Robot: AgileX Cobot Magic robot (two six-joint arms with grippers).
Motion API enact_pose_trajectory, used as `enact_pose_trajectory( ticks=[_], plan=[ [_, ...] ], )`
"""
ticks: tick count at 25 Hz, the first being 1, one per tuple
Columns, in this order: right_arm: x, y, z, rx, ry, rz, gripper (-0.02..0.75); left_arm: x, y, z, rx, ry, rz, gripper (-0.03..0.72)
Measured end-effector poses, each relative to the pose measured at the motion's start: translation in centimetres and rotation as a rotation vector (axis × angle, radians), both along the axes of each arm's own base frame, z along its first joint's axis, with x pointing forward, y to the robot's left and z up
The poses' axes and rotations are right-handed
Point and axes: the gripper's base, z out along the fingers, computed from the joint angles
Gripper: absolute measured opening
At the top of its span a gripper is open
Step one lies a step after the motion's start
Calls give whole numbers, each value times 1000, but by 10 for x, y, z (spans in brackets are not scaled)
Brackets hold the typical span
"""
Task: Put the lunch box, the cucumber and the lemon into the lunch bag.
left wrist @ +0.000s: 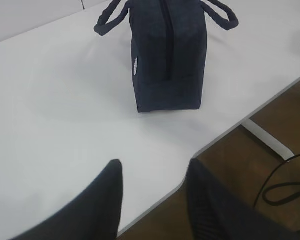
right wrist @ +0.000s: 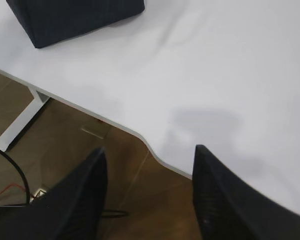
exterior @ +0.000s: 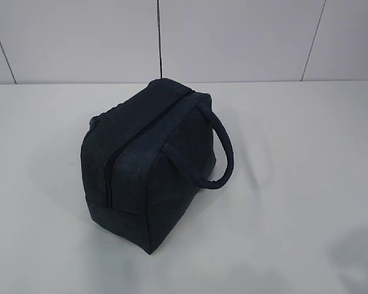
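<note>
**Black jaws parted and empty, navy bag zipped on the white table**

Black is what you see first at your left gripper (left wrist: 152, 200): two dark fingers standing apart with nothing between them, hanging over the near edge of the white table (left wrist: 65, 115), partly above brown floor (left wrist: 290, 115). Your right gripper (right wrist: 147, 195) looks much the same, its jaws spread a little wider and empty, also hovering at the table's curved front edge with floor and a white table leg (right wrist: 20, 120) below it.

Look outward from your left gripper and the lunch bag (left wrist: 167, 55) stands upright ahead of you, well apart from the fingers, end-on, with a loop handle (left wrist: 222, 12) falling to each side and a small pale tag (left wrist: 135, 65) on its side wall. From the right wrist you catch only the bag's bottom corner (right wrist: 75, 17) at the top left.

In the exterior view the lunch bag (exterior: 150, 165) sits near the table's middle, its zipper (exterior: 110, 174) running closed along the top. A black cable (left wrist: 285, 185) loops on the floor.
</note>
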Motion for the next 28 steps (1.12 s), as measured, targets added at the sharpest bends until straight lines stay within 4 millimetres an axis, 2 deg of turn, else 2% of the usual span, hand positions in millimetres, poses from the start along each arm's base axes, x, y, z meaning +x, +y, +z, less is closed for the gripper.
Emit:
enact_pose_trajectory(
  ticks=[8, 13, 21, 28],
  plan=[
    [-2, -2, 0, -6, -25, -9, 414, 14, -3, -19, 11, 24, 28, 261],
    [-2, -2, 0, -6, -25, -10, 414, 17, 1, -21, -3, 44, 103, 249],
    [-1, -2, 0, -6, -33, -12, 414, 17, 2, -21, -7, 47, 113, 248],
    [4, 0, 4, 31, -100, -12, 414, 17, 1, -21, -7, 47, 182, 247]
  ],
)
